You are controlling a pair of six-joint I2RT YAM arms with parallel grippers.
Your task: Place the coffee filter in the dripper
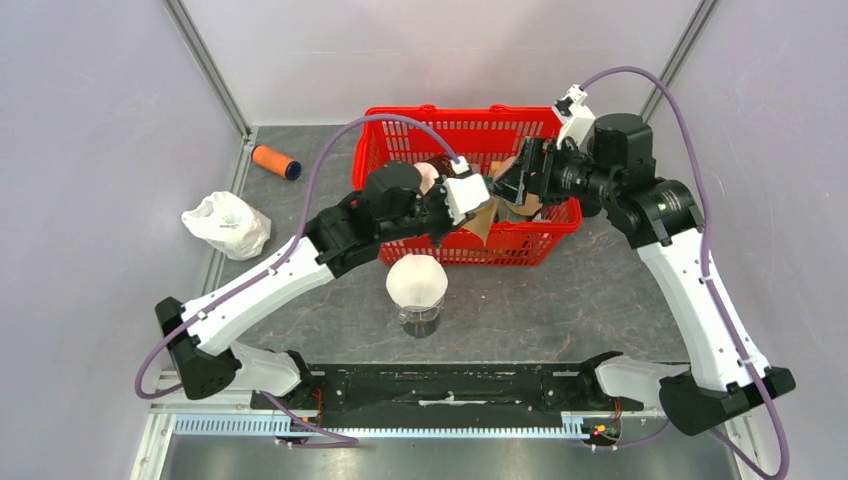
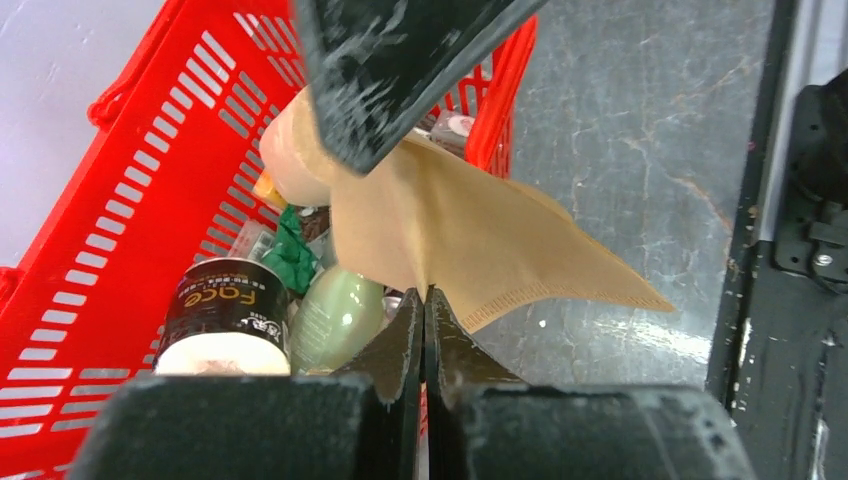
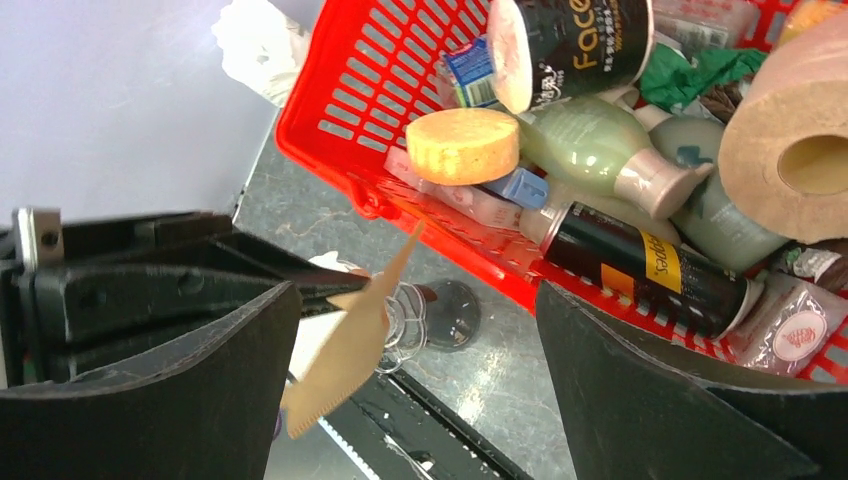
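The brown paper coffee filter hangs flat over the red basket's front edge, pinched by one edge in my left gripper, which is shut on it. It also shows in the top view and the right wrist view. My right gripper is wide open, its jaws on either side of the filter without gripping it. One of its fingers overlaps the filter's top. The white dripper sits on a glass server on the table in front of the basket, below and left of both grippers.
The basket holds a black can, green bottles, a paper roll, a yellow sponge disc and a black bottle. An orange cylinder and a white plastic bag lie at the left.
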